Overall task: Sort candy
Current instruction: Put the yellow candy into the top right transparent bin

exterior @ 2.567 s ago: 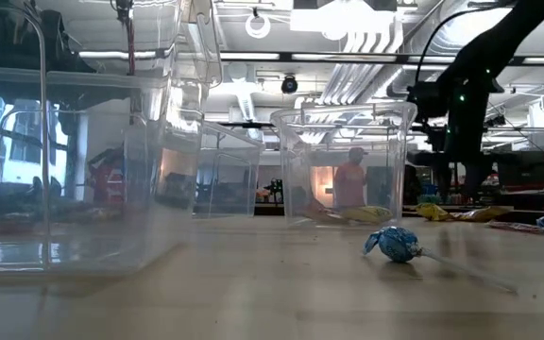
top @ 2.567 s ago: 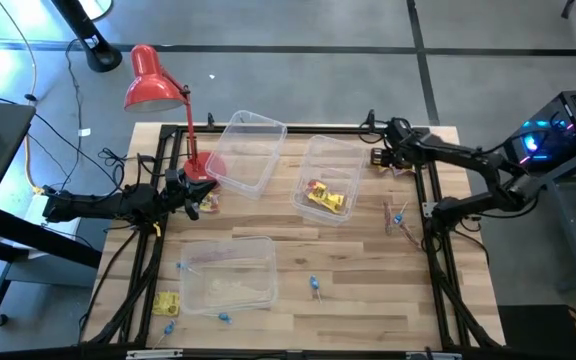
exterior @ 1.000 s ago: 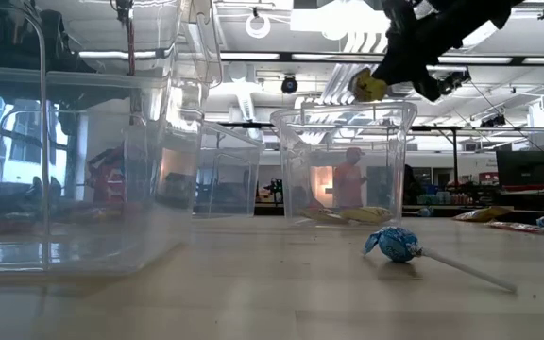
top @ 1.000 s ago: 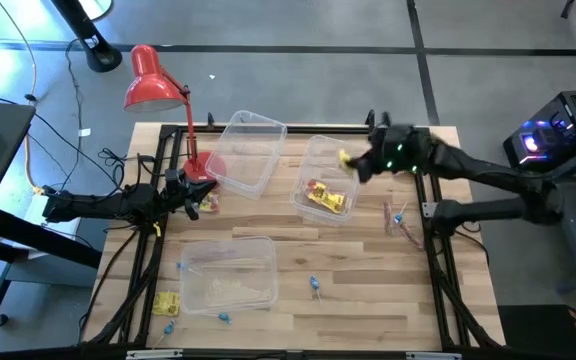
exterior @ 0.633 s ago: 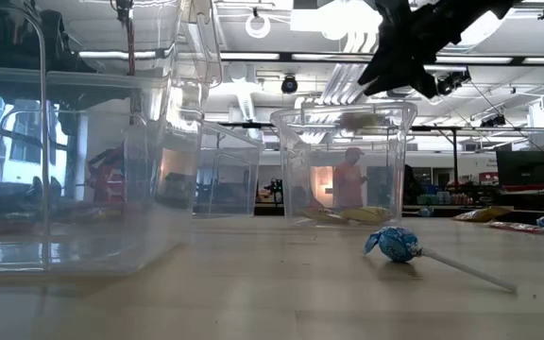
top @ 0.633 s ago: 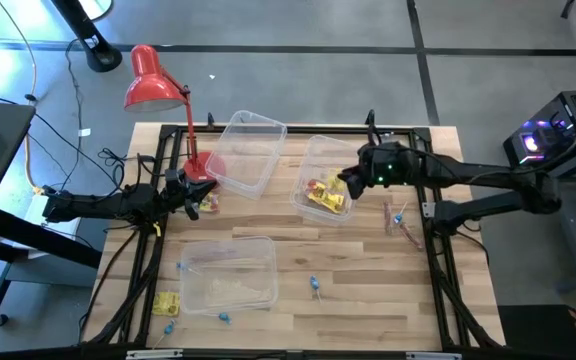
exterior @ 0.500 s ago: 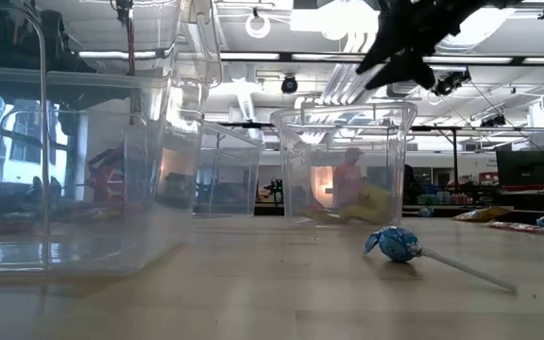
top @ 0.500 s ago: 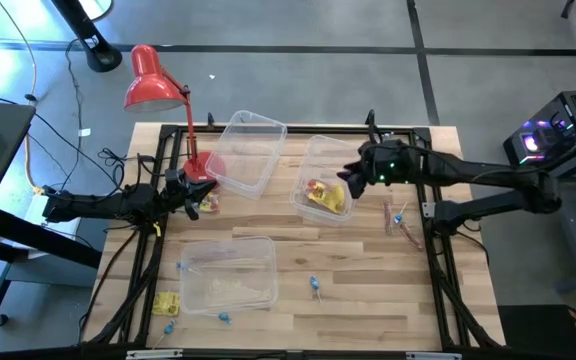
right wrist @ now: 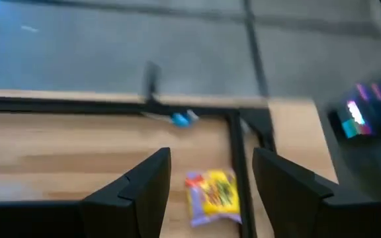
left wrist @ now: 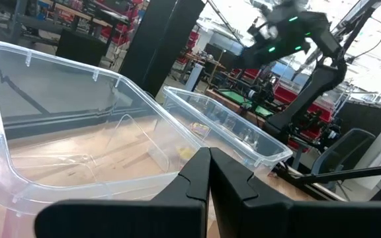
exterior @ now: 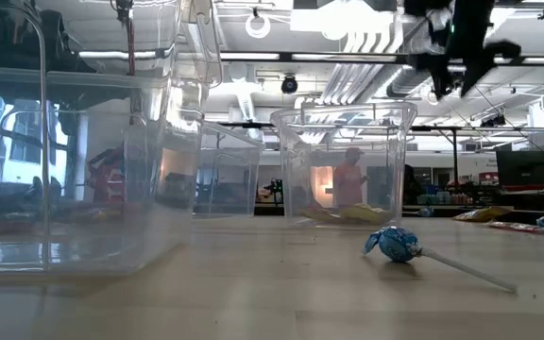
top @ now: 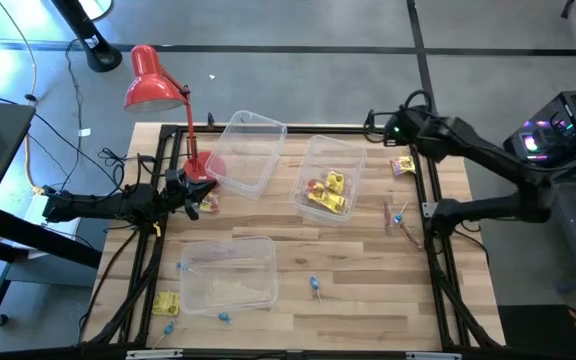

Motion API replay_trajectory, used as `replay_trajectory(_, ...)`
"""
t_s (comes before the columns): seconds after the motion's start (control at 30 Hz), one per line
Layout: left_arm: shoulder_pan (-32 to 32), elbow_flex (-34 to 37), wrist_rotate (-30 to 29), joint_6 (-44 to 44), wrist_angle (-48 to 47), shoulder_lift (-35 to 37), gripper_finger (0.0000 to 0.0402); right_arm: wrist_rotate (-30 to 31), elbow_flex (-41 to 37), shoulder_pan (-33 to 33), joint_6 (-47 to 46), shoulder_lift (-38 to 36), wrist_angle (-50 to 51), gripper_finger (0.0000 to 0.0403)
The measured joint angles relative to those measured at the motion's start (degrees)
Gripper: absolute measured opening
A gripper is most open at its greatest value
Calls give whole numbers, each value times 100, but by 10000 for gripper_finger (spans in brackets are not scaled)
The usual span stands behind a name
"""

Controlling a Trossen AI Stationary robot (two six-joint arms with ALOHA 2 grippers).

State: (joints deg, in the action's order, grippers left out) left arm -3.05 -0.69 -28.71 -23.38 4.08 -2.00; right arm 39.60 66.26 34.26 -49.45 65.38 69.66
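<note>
Yellow candy packets (top: pixel 326 192) lie in the clear bin (top: pixel 343 157) at the far middle-right. One more yellow packet (right wrist: pixel 211 192) lies on the wood by the far right corner; my right gripper (right wrist: pixel 210 160) hangs open above it, tilted down, touching nothing. This gripper also shows in the high view (top: pixel 394 130) and the low view (exterior: pixel 459 47). Red-pink sticks (top: pixel 398 218) lie at the right edge. Blue pieces (top: pixel 315 287) are scattered along the near side. My left gripper (top: pixel 192 196) waits shut at the left edge, next to another clear bin (left wrist: pixel 58 132).
A red desk lamp (top: pixel 158 85) stands at the far left. One clear bin (top: pixel 250 150) sits far left of centre, another (top: pixel 230 272) near left. A yellow packet (top: pixel 165 302) lies by the near bin. A blue lollipop (exterior: pixel 395 244) lies close to the low camera. Black frame rails (top: pixel 430 190) border the table.
My right gripper, shut on a yellow packet above the far middle-right bin, has opened; the packet has fallen into the bin among the others. The gripper has then swung toward the far right corner, risen a little and turned over the packet lying there.
</note>
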Motion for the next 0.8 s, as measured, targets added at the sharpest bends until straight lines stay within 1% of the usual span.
replay_trajectory(0.07, 0, 2, 0, 0, 0, 1, 0, -340, -325, 419, -149, 162, -296, 208)
replay_trajectory(0.13, 2, 1, 0, 0, 0, 2, 0, -703, -691, 744, 52, 365, -782, 208)
replay_trajectory(0.17, 0, 0, 0, 0, 0, 2, 0, -802, -874, 867, 181, 475, -1028, 208)
replay_trajectory(0.27, 1, 0, 0, 0, 0, 2, 0, -844, -1359, 1174, 271, 850, -1503, 208)
replay_trajectory(0.33, 0, 1, 0, 0, 2, 2, 0, -973, -1624, 1373, 122, 1108, -1673, 208)
replay_trajectory(0.4, 0, 1, 0, 0, 0, 2, 0, -1235, -1882, 1549, 4, 1327, -1855, 208)
replay_trajectory(0.6, 0, 0, 0, 0, 0, 1, 0, -1877, -2597, 1727, -42, 1756, -2686, 208)
replay_trajectory(0.8, 1, 1, 0, 0, 2, 1, 0, -2053, -3022, 1688, 292, 2029, -3370, 207)
